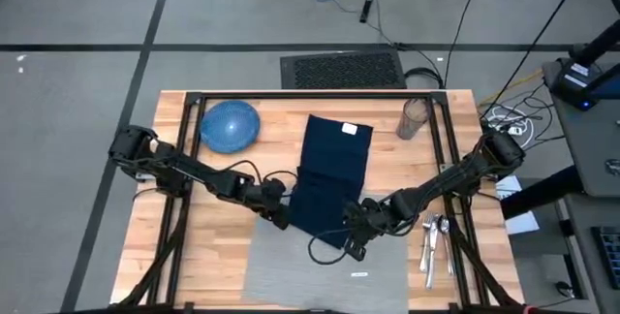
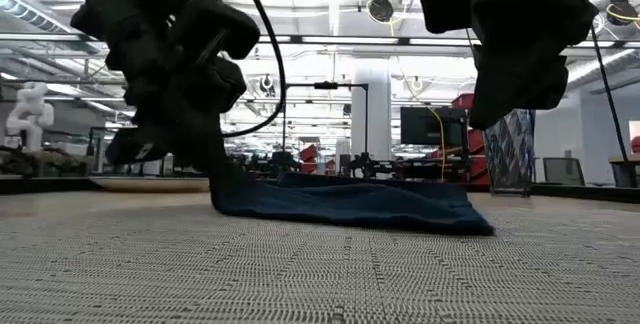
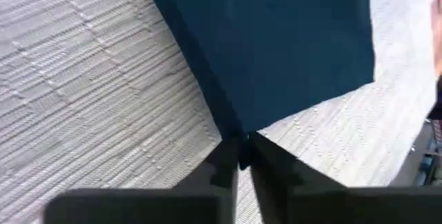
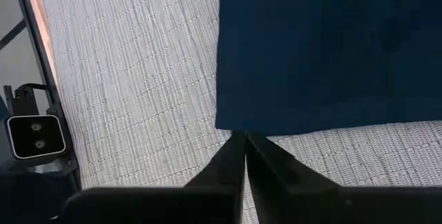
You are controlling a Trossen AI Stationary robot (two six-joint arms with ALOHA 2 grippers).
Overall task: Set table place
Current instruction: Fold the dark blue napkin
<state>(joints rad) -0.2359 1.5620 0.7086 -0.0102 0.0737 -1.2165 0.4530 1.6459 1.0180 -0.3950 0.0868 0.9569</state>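
Left tool (image 3: 242, 156) clamped on navy napkin (image 1: 329, 178) corner, right tool (image 4: 245, 156) pinched together beside it. Dragging it across the placemat (image 1: 291, 270). Next: needs flattening.

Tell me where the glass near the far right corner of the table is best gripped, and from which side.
Grip the glass around its side wall at mid-height, probably coming level from the near side with the right gripper. It seems to stand upright with bare table around it, so nothing blocks a side approach.
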